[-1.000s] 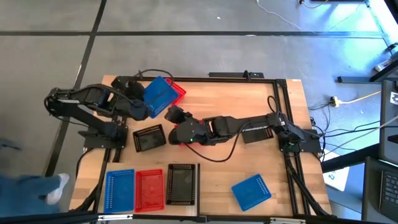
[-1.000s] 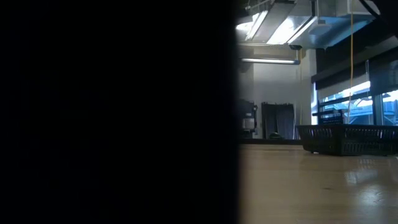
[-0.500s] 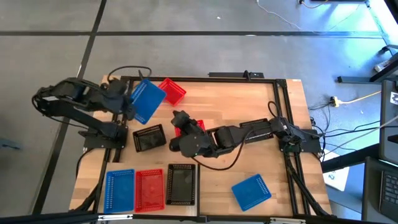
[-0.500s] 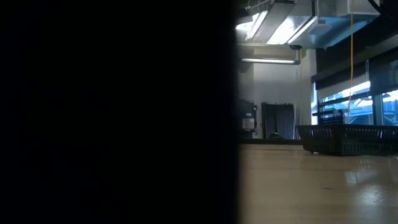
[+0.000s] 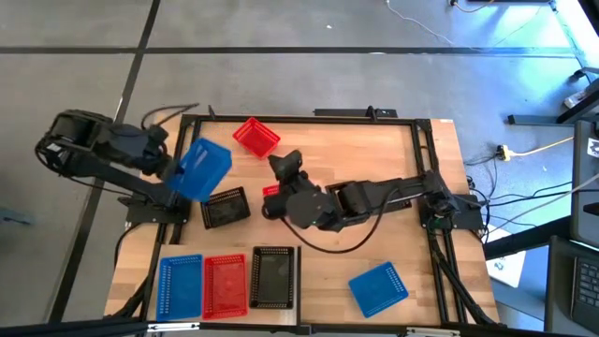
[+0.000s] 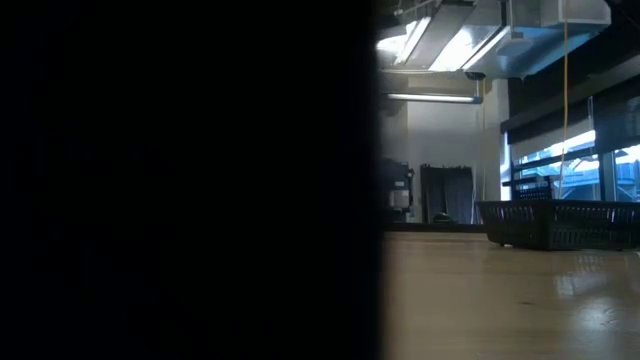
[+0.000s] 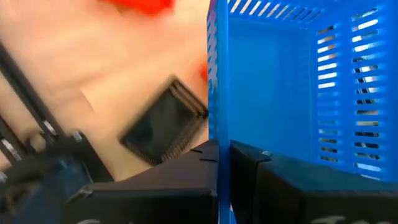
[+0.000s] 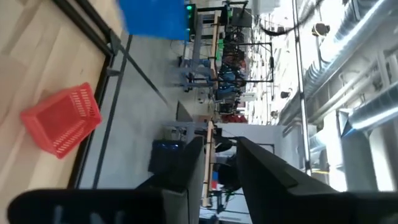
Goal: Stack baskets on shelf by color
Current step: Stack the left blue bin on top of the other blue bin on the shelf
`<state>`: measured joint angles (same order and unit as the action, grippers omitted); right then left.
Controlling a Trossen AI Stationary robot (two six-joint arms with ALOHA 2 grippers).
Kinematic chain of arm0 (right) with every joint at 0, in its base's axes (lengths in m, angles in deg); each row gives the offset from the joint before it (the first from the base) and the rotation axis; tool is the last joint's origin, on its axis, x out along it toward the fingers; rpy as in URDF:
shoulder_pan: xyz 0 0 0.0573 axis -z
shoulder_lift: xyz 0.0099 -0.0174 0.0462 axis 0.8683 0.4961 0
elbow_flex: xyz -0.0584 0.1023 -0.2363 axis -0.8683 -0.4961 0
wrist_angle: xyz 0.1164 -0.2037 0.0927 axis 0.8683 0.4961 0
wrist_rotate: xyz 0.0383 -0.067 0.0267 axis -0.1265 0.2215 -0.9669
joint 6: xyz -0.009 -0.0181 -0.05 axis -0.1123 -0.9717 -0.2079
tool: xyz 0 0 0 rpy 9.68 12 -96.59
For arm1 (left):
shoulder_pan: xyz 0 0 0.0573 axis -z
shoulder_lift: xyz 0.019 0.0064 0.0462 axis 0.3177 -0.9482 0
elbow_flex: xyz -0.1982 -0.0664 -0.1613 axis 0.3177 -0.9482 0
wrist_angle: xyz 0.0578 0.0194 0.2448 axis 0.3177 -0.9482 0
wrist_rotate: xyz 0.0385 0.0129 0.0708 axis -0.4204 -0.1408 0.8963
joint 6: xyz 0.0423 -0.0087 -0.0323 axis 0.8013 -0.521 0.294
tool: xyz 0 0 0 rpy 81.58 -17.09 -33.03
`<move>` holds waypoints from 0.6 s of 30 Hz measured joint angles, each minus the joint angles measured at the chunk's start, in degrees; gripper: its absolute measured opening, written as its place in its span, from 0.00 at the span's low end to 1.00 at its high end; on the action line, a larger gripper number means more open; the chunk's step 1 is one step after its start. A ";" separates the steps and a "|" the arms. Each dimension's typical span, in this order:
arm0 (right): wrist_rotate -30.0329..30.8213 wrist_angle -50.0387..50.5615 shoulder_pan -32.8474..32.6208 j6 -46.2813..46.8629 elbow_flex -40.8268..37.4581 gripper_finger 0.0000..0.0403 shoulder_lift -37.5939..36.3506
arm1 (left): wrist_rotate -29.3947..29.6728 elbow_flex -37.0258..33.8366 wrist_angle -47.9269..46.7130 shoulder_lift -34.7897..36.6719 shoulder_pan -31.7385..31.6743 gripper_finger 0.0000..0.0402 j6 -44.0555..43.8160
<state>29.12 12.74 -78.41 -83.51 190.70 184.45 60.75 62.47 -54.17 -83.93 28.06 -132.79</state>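
At the left edge of the overhead frame we see the left gripper (image 5: 178,168) lifted off the wooden tabletop (image 5: 402,197), its jaws pressed together on one mesh wall of a blue rectangular plastic basket (image 5: 202,169), which hangs tilted in the air. Its wrist camera shows the dark fingers (image 7: 242,158) pinching that blue wall (image 7: 214,74).

At centre frame the right gripper (image 5: 284,165) points toward the top of the picture, its jaws spread and, so far as we can see, holding nothing. Ahead of it, a red mesh basket (image 5: 255,137) lies askew near the table's top edge. We make out another red basket (image 5: 273,191) partly hidden beneath the right arm. A black mesh basket (image 5: 225,207) sits at centre left.

Along the bottom edge, blue (image 5: 180,285), red (image 5: 225,284) and black (image 5: 273,277) baskets stand in a row; one more blue basket (image 5: 378,287) lies apart at lower right.
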 joint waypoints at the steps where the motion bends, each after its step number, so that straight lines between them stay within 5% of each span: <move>1: -0.08 -0.02 0.00 0.56 0.00 0.25 -0.40 | -2.54 0.00 0.13 -0.10 0.02 0.00 0.08; 12: -0.65 -0.39 0.00 3.26 0.00 0.25 -2.02 | -27.88 0.00 4.79 -3.62 3.70 0.00 25.02; 18: -0.70 -0.37 0.04 3.41 0.00 0.25 -2.02 | -29.41 0.00 4.65 -5.47 8.23 0.00 35.18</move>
<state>28.42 12.37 -78.37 -80.10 190.70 182.43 31.34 62.47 -49.52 -89.41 36.30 -97.61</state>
